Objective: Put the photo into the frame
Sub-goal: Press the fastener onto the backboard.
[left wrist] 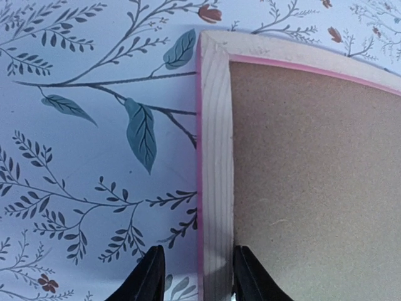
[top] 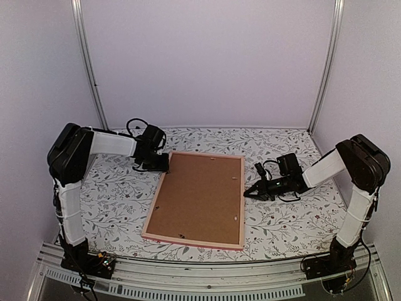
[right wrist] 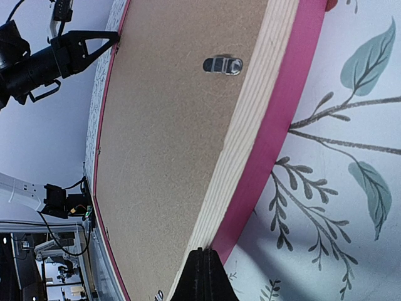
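Between left fingers (left wrist: 149,276), frame (left wrist: 216,157) rail, grip unclear

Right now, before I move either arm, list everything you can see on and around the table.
Table cover: one, white with grey leaf print, spread under everything.
Frame: one, pink rails, lying back up in the middle of the table cover.
Backing board: one, brown, set in the frame.
Metal tabs: a few, silver, along the backing board's edges.
Photo: none in view.
Left gripper: one, black, open, fingers astride the rail at the frame's far left corner.
Right gripper: one, black, shut, tip at the frame's right rail; contact unclear.
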You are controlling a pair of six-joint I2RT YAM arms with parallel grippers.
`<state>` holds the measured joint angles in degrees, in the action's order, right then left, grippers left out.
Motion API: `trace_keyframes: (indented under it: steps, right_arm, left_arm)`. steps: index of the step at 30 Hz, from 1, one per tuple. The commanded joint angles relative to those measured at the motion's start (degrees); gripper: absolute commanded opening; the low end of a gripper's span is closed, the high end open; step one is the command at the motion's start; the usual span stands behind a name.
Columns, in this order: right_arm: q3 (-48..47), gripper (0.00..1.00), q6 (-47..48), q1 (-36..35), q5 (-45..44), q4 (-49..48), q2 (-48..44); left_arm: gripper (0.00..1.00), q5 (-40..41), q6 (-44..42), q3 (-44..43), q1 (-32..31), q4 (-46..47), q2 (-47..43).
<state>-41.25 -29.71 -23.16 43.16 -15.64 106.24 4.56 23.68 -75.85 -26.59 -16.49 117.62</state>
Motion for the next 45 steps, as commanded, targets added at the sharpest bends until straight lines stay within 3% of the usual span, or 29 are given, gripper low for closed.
trace_keyframes:
  steps: [1, 7, 18, 29, 45]
  right_arm:
    - [3.2, 0.00, 1.0, 1.4, -9.4, 10.7, 3.5]
    - [3.3, 0.00, 1.0, 1.4, -9.5, 10.5, 3.6]
    - [3.2, 0.00, 0.5, 1.3, -9.1, 9.8, 3.9]
    - [3.6, 0.00, -0.1, 1.3, -8.8, 8.8, 4.4]
    - [4.5, 0.00, -0.3, 1.3, -9.0, 8.4, 4.0]
  left_arm:
    - [0.40, 3.8, -2.4, -2.6, -0.5, -4.3, 1.8]
    - [0.40, 7.3, -2.9, -2.7, -2.6, -8.5, 1.6]
    - [0.40, 4.7, -0.9, -3.2, -4.7, -15.1, 1.7]
    - [0.39, -3.4, 0.6, -2.8, -4.7, -14.0, 2.2]
    - [0.41, -3.7, -1.7, -7.1, -4.6, -13.5, 5.7]
